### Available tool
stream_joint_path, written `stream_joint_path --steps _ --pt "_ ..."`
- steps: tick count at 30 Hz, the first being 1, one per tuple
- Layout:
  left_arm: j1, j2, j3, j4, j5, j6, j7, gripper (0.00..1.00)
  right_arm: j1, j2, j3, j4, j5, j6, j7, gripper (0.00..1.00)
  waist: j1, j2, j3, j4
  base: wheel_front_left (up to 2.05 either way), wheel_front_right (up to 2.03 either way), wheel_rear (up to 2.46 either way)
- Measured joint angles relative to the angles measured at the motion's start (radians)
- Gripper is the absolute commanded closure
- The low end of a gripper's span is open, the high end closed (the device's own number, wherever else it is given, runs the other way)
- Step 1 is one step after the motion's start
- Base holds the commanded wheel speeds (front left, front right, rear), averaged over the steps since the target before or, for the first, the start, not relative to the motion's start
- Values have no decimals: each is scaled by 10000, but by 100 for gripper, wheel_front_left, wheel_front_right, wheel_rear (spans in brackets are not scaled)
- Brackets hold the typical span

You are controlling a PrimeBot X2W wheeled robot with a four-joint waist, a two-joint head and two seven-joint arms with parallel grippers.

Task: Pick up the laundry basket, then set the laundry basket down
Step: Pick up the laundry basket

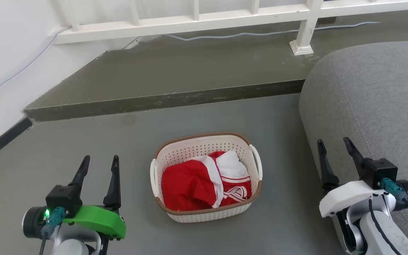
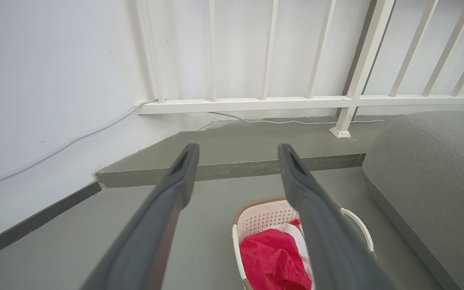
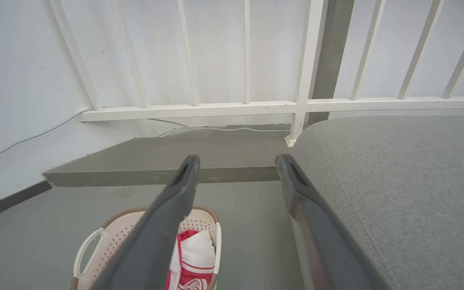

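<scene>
The laundry basket (image 1: 190, 150) sits on the grey floor between my arms, cream-white and perforated, with a brown rim, white loop handles and red-and-white clothes (image 1: 204, 182) inside. My left gripper (image 1: 99, 163) hovers open to the basket's left, well clear of it. My right gripper (image 1: 334, 145) stands open to its right, beside the grey sofa. The left wrist view has the basket (image 2: 264, 215) low, partly behind one finger, with the left gripper (image 2: 238, 151) open. The right wrist view shows the basket (image 3: 115, 237) at lower left below the open right gripper (image 3: 236, 161).
A grey sofa (image 1: 374, 106) fills the right side, close to my right arm. A raised concrete step (image 1: 175, 71) lies behind the basket, topped by a white railing (image 1: 225, 17) with a cable along it. A white wall (image 1: 5, 53) borders the left.
</scene>
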Motion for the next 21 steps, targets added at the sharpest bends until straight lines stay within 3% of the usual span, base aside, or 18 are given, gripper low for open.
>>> stream_joint_path --steps 21 --pt "-8 -52 -10 21 -10 4 4 0 -27 115 -19 88 0 6 0 0 0 0 503 12 0 0 0"
